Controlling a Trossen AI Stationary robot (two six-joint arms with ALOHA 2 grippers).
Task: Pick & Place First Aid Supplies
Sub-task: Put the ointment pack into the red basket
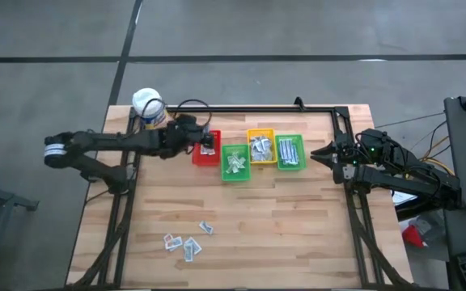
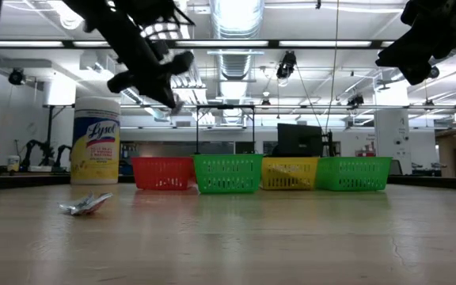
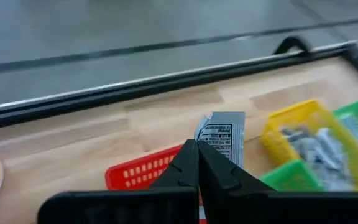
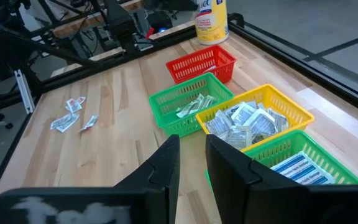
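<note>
Dark and jointed, the left arm reaches in from the table's left edge across the light wooden table [image 1: 298,234], bent at the elbow, and its left gripper [image 1: 206,142] hangs above the small red plastic basket [image 1: 207,157] at the left end of the row of bins. Its fingers are pressed together on a grey, printed, crinkly foil packet [image 3: 224,138], which stands upright above the closed fingertips in the left wrist view.

The right gripper [image 1: 320,153] hangs above the table near the right edge, just beside the far green basket [image 1: 290,152] holding white strips with blue stripes; the arm behind it is folded back off the table's right side. Its fingers [image 4: 164,163] stand slightly apart and hold nothing.

A few loose flat packets [image 1: 186,242] lie together on the wood near the front, well apart from the bins.
</note>
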